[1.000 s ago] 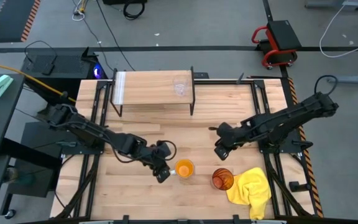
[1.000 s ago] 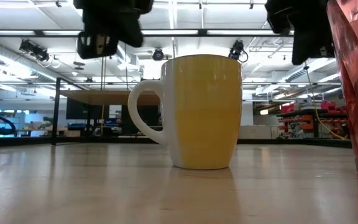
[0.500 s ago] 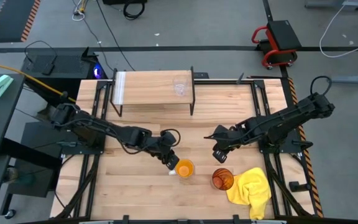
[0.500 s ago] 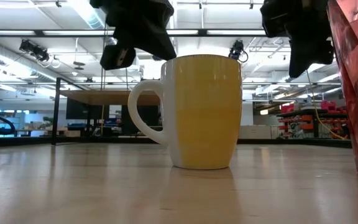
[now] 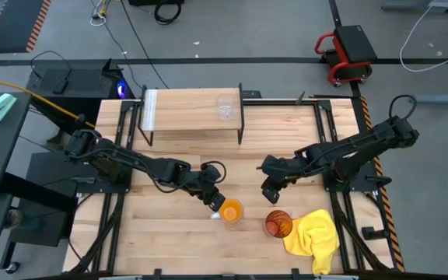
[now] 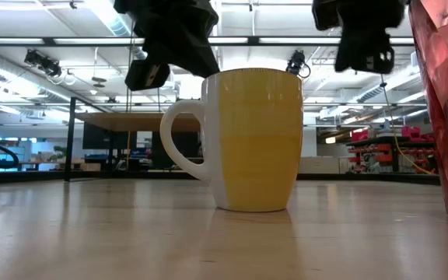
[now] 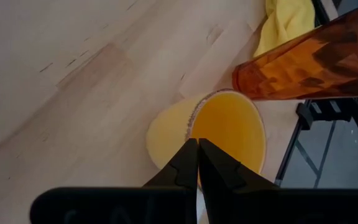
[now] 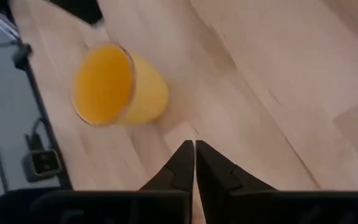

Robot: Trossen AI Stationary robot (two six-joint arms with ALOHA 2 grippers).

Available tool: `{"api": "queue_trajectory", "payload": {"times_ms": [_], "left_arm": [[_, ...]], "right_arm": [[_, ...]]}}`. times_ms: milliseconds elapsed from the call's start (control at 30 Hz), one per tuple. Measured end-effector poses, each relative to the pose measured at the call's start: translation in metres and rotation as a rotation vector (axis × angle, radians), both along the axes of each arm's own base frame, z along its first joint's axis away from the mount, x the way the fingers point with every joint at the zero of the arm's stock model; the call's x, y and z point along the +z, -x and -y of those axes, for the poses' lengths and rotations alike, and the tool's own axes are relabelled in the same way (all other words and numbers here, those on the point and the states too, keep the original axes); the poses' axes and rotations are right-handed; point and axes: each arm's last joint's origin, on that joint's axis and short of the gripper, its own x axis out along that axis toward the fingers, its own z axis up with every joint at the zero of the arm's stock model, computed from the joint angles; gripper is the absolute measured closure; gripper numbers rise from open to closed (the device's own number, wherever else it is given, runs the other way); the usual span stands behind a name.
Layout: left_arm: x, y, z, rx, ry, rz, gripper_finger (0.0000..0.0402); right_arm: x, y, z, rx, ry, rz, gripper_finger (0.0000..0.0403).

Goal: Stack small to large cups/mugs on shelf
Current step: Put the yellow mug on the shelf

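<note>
The orange mug (image 5: 231,210) stands upright on the table, its pale handle (image 6: 179,140) toward the table's left. My left gripper (image 5: 215,203) is shut and hangs just above the mug's rim (image 7: 199,107) on the handle side; no touch shows. The amber tumbler (image 5: 278,224) stands upright to the mug's right, against the yellow cloth (image 5: 315,237). My right gripper (image 5: 270,191) is shut and hovers over bare table beyond the tumbler, with the mug (image 8: 114,87) ahead of it. The clear glass cup (image 5: 224,107) stands on the shelf (image 5: 185,110) by the far edge.
The shelf's black legs (image 5: 240,132) stand on the table's far half. Bare planks (image 5: 208,159) lie between the shelf and both grippers. The table's black frame rails (image 5: 327,132) run along its left and right sides.
My left gripper has swung from the mug's near-left side toward the right and slightly toward the far edge, ending above the mug's handle side. My right gripper has drifted a little toward the table's left. The mug, tumbler and glass cup have stayed in place.
</note>
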Motion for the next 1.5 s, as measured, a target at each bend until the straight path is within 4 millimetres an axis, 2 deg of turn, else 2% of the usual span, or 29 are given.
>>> {"api": "queue_trajectory", "payload": {"times_ms": [200, 333, 600, 833, 1133, 1300, 1500], "left_arm": [[0.0, 0.0, 0.0, 0.0, -0.002, 0.0, 0.0381], [0.0, 0.0, 0.0, -0.005, -0.007, 0.001, 0.0385], [0.0, 0.0, -0.002, -0.013, -0.021, 0.001, 0.0377], [0.0, 0.0, -0.002, -0.018, -0.029, 0.002, 0.0385], [0.0, 0.0, -0.003, -0.029, -0.04, -0.001, 0.0382], [0.0, 0.0, -0.004, -0.034, -0.048, -0.003, 0.0385], [0.0, 0.0, -0.004, -0.045, -0.059, -0.003, 0.0384]], "right_arm": [[0.04, -0.008, -0.012, 0.028, 0.076, 0.121, 0.0397], [0.051, -0.009, -0.027, 0.08, 0.209, 0.021, 0.04], [0.039, -0.044, -0.072, 0.279, 0.303, -0.049, 0.0401], [0.034, -0.076, -0.091, 0.342, 0.334, -0.049, 0.0402], [0.004, -0.075, -0.12, 0.436, 0.359, -0.146, 0.0402], [-0.011, -0.081, -0.123, 0.435, 0.338, -0.193, 0.0402], [-0.024, -0.091, -0.117, 0.416, 0.326, -0.229, 0.0403]]}}
